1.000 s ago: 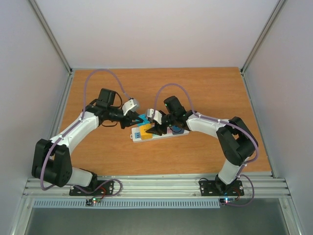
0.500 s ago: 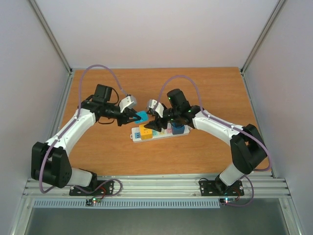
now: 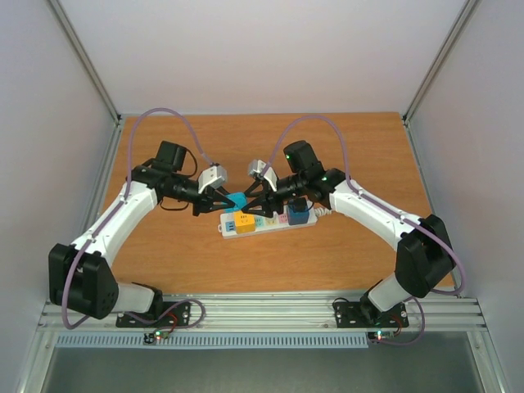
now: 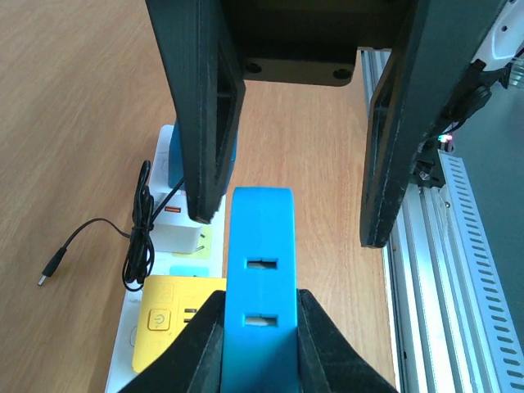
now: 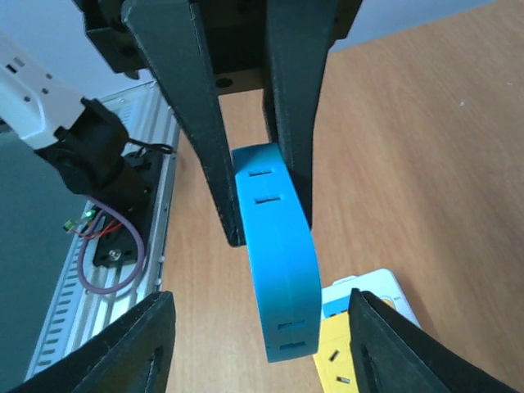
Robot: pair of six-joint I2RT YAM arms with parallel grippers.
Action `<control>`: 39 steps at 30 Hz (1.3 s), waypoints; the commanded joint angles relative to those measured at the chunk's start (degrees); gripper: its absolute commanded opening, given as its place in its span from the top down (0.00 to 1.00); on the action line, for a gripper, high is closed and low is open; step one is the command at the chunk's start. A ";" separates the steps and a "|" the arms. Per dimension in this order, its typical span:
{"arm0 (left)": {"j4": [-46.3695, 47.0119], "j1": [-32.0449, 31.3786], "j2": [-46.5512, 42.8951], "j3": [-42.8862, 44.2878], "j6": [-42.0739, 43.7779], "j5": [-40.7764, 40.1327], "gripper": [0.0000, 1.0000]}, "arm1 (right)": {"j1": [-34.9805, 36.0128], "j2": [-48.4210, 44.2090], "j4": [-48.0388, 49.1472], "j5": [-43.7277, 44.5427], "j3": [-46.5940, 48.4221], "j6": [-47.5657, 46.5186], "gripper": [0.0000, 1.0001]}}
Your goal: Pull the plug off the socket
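Note:
A light-blue plug [image 4: 262, 270] is pinched between the pads of my left gripper [image 4: 260, 315], which is shut on it. The plug hangs above the wood, beside the end of the white power strip [image 3: 270, 223], and appears to be clear of it. My right gripper [image 5: 260, 299] is open, its jaws standing wide on either side of the same plug [image 5: 278, 262] without touching it. In the top view the two grippers meet tip to tip, left gripper [image 3: 221, 199] and right gripper [image 3: 254, 203], over the strip's left end.
A yellow adaptor [image 3: 244, 222] and a dark-blue plug [image 3: 297, 211] sit on the strip. A white charger [image 4: 182, 231] with a thin black cable [image 4: 135, 246] is plugged in too. The metal rail [image 3: 262, 309] runs along the near edge, and walls enclose the table.
The right gripper rose off the strip until its open jaws straddle the blue plug. The left gripper kept hold of the plug and shifted slightly.

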 commanded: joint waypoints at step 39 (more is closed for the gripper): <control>-4.34 2.35 -1.26 1.79 0.91 4.21 0.58 | 0.77 -3.36 1.62 -1.79 -0.67 10.09 0.98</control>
